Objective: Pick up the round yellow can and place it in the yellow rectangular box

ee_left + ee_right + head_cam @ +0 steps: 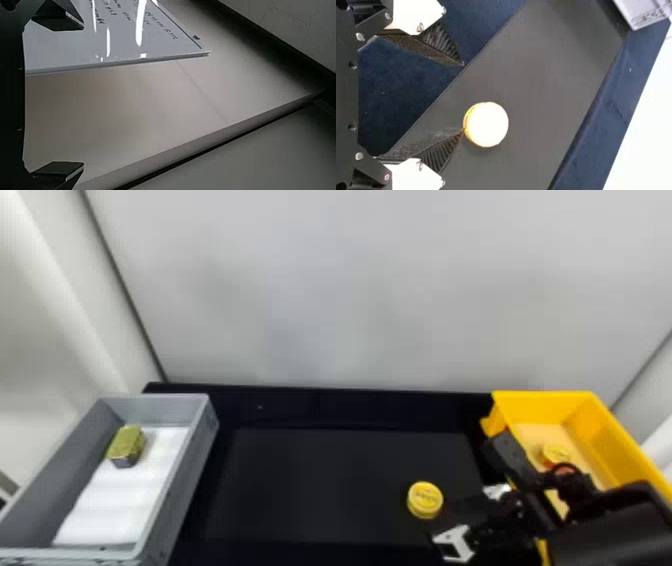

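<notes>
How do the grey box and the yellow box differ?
The grey box stands on the robot's left, the yellow box on its right. The grey box holds a blocky gold-green item; the yellow box, a round yellow one. Both are open on top.

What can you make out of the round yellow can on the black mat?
The round yellow can is squat, with a flat top bearing darker print and a yellow side; its material is unclear. It looks closed and sits upright on the black mat, outside but near the yellow rectangular box. The right claw is open, one fingertip at the can's edge; whether they touch I cannot tell.
</notes>
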`<action>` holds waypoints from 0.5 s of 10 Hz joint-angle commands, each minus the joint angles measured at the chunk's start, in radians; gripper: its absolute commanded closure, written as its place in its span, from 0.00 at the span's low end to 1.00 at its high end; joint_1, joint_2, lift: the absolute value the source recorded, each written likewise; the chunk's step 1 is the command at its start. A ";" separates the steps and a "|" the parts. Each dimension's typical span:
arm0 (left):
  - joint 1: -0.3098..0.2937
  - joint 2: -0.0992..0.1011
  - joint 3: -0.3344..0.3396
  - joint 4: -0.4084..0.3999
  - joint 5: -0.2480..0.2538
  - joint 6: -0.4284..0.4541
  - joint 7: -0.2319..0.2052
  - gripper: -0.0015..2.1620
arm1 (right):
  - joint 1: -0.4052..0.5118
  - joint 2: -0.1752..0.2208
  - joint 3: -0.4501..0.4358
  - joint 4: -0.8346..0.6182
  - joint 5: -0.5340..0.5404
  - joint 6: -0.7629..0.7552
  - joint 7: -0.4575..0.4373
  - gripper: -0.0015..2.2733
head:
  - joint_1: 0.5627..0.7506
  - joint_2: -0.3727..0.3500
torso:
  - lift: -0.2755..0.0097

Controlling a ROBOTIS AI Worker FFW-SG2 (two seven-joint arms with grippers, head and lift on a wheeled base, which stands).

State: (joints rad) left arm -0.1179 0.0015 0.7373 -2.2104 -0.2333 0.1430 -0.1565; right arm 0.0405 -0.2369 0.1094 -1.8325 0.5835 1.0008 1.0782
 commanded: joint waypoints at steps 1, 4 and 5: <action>0.001 -0.004 0.004 0.000 0.003 -0.002 0.000 0.02 | 0.018 0.048 -0.071 0.071 -0.083 -0.169 -0.039 0.12 | 0.66 0.53 | 0.77; 0.003 -0.004 0.009 -0.003 0.003 -0.003 0.000 0.02 | 0.019 0.034 -0.065 0.041 -0.048 -0.167 -0.084 0.12 | 0.66 0.53 | 0.77; 0.003 -0.004 0.009 -0.005 0.005 -0.003 0.000 0.02 | 0.021 0.033 -0.069 0.032 -0.037 -0.154 -0.091 0.12 | 0.66 0.53 | 0.77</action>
State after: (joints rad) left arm -0.1161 0.0015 0.7449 -2.2131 -0.2297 0.1397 -0.1565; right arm 0.0598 -0.1988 0.0422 -1.7846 0.5233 0.8285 0.9920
